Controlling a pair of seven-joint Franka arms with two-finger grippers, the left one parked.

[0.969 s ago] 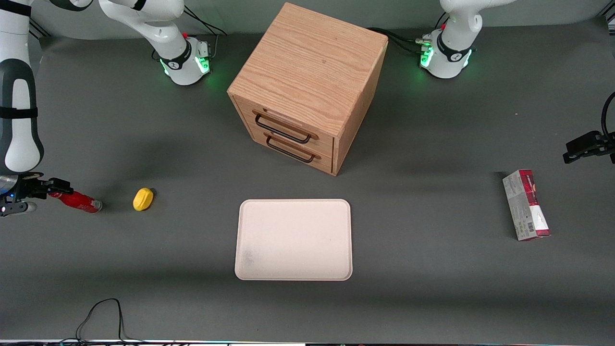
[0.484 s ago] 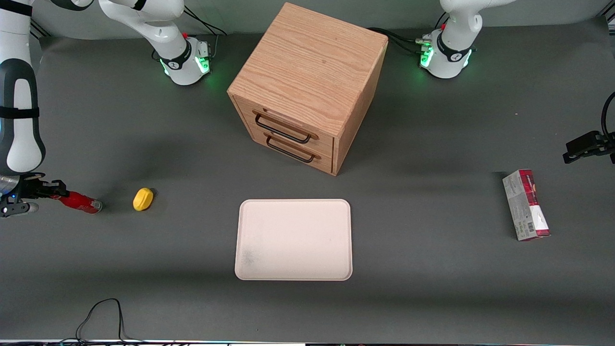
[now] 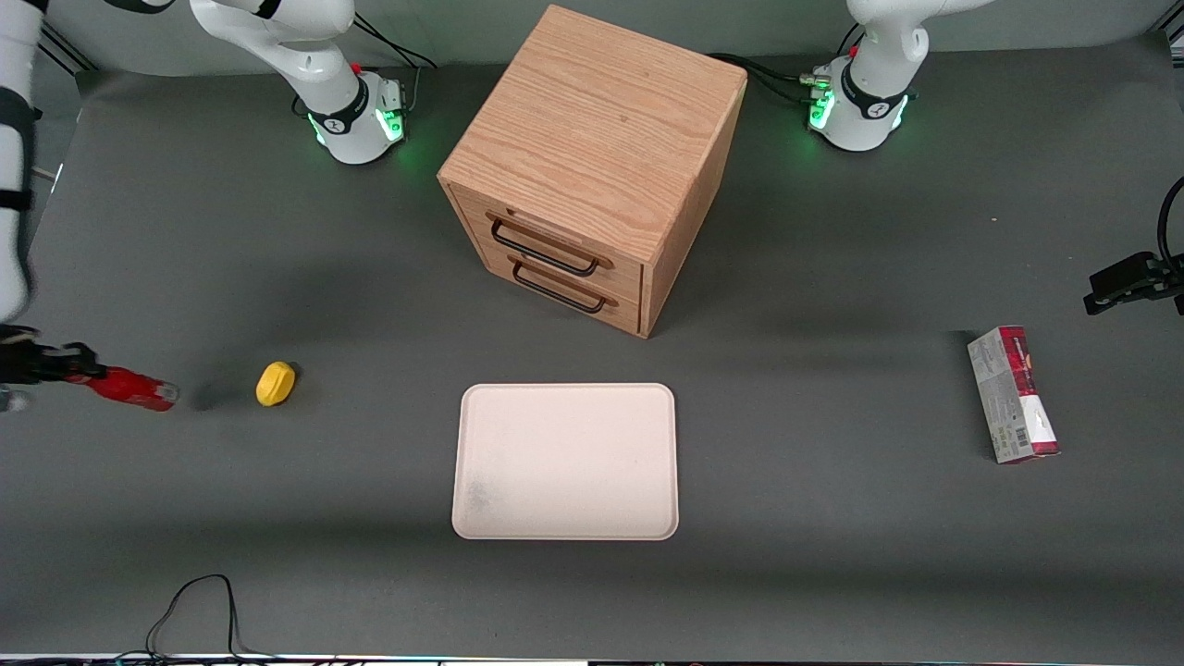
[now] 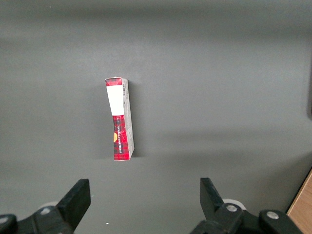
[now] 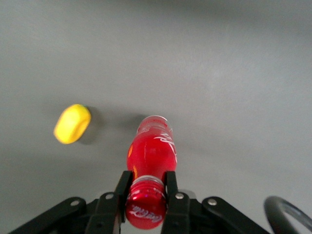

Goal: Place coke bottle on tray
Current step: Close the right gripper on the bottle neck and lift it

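Right gripper is clamped on the neck of the coke bottle, just below the red cap, fingers pressing both sides of it. In the front view the gripper sits at the working arm's end of the table, w/ the coke bottle sticking out sideways from it toward the yellow lemon-shaped object. Bottle's shadow falls on the table between its base and the lemon, apart from the bottle, so it looks lifted off the surface, though how high can't be told. Wrist view shows the lemon near the bottle's base end, not touching. Tray lies flat on the grey table near the middle, well apart from the bottle, w/ a faint grey smudge near one corner and nothing on it. Wooden drawer box stands farther from the front camera than the tray, both drawers shut, dark handles facing the tray. Red-and-grey carton lies toward the parked arm's end of the table; it also shows in the left wrist view, lying flat. Black cable loops at the table edge nearest the front camera
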